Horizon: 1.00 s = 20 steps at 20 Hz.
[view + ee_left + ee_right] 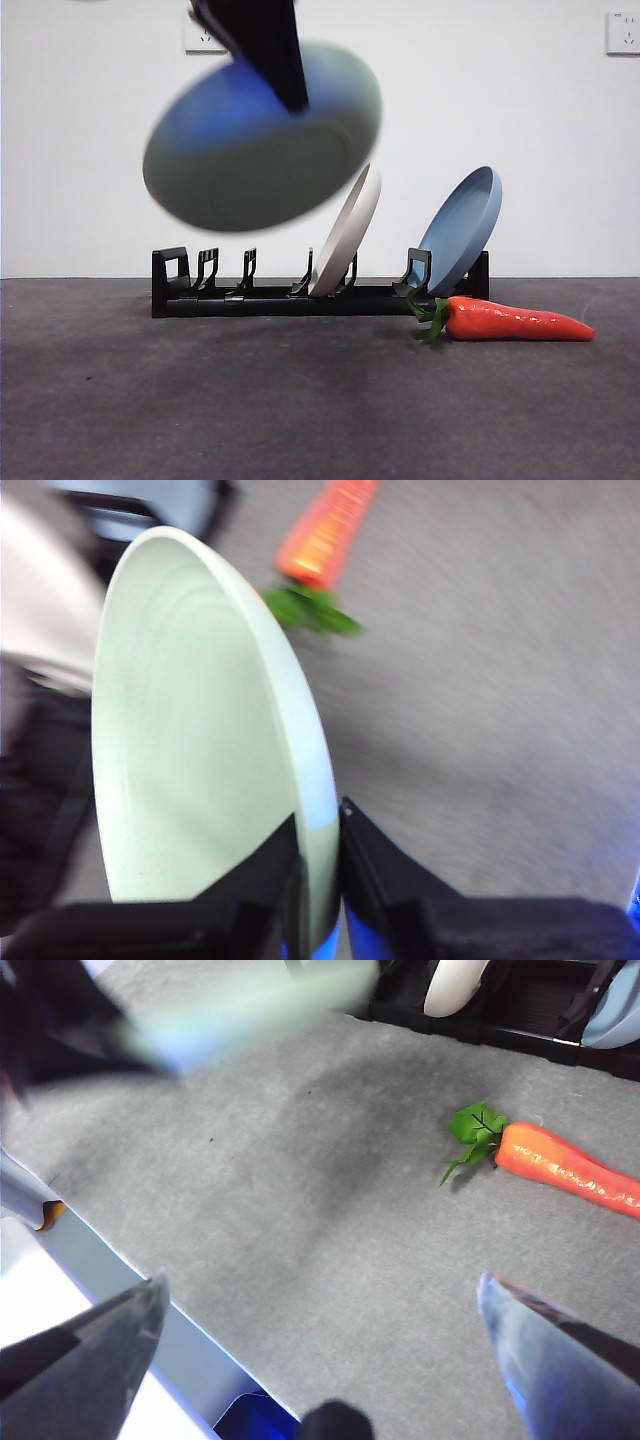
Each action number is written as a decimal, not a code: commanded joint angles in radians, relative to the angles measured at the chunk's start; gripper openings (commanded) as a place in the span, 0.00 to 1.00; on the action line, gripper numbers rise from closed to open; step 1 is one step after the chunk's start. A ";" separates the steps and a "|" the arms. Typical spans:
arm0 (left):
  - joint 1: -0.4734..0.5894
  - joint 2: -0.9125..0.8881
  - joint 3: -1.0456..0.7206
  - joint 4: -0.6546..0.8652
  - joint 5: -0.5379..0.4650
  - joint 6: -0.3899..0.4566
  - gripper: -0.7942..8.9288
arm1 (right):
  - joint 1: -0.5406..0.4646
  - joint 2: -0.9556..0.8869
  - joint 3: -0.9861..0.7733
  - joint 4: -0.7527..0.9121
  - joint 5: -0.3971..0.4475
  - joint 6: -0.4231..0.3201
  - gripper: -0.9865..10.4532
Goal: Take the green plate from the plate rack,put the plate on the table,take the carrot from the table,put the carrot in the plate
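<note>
My left gripper (320, 855) is shut on the rim of the green plate (190, 740) and holds it tilted in the air, above the left part of the plate rack (320, 285). The plate (262, 135) is motion-blurred in the front view, with the gripper (290, 95) reaching down onto it. It also shows as a blur in the right wrist view (250, 1005). The carrot (515, 320) lies on the table (250, 400) in front of the rack's right end, leaves pointing left; it also shows in the wrist views (325, 540) (565, 1165). My right gripper (320, 1335) is open and empty above the table.
A cream-white plate (350, 232) stands in the middle of the rack and a blue plate (462, 228) at its right end. The table's edge (110, 1270) runs near my right gripper.
</note>
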 commanded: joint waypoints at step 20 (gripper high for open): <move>-0.148 0.296 -0.357 0.465 -0.081 0.061 0.47 | 0.002 0.118 0.002 0.121 0.112 -0.005 0.61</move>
